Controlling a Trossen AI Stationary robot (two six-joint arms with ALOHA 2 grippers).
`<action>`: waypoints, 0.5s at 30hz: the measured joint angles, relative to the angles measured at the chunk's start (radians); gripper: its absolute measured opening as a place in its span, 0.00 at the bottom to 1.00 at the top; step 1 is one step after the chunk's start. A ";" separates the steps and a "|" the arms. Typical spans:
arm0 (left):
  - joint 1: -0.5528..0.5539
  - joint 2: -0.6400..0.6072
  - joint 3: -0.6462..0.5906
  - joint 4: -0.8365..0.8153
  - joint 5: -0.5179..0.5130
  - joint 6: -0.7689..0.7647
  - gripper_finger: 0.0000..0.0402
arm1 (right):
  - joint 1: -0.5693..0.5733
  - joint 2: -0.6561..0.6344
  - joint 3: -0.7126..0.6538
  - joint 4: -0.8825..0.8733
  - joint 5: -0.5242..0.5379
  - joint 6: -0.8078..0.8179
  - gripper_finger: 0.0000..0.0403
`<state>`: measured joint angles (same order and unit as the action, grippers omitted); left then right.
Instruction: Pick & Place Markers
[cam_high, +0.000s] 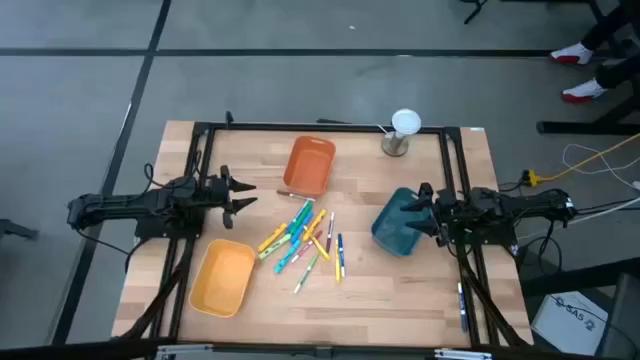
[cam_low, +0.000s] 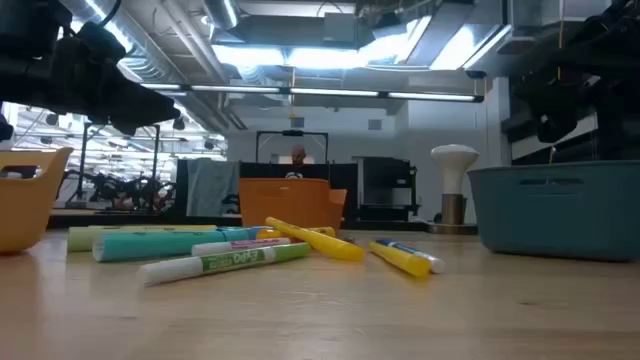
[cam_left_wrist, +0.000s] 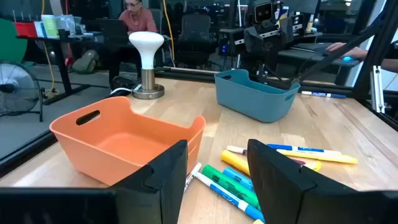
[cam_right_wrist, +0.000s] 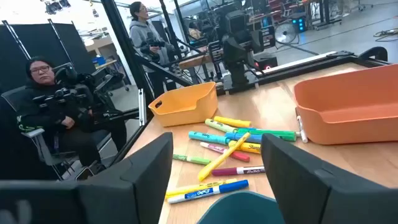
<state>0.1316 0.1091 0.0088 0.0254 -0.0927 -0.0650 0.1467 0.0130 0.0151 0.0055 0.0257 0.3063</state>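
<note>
markers (cam_high: 305, 243) heaped mid-table, one bin (cam_high: 309, 165) behind, one bin (cam_high: 223, 277) front-left, one bin (cam_high: 398, 223) right

Markers (cam_high: 305, 240): loose pile of thin capped sticks, green, teal, blue, yellow, orange, pink, all lying flat and crossing at mixed angles, just beside the yellow bin (cam_high: 222, 277), none inside it

wooden table (cam_high: 400, 300); markers (cam_high: 305, 240), three bins (cam_high: 309, 165), lamp (cam_high: 402, 132)

Three bins (cam_high: 309, 165), about fifteen markers (cam_high: 305, 240)
</note>
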 joint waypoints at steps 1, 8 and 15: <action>0.000 0.000 0.000 0.000 0.000 0.000 0.41 | 0.000 0.000 0.000 0.000 0.000 0.000 0.60; 0.000 0.000 0.000 0.000 0.000 0.000 0.41 | 0.000 0.000 0.000 0.000 0.000 0.000 0.60; 0.000 0.000 0.000 0.000 0.000 0.000 0.40 | 0.000 0.000 0.000 0.000 0.000 0.000 0.60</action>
<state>0.1315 0.1089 0.0088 0.0257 -0.0925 -0.0650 0.1469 0.0128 0.0151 0.0051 0.0255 0.3063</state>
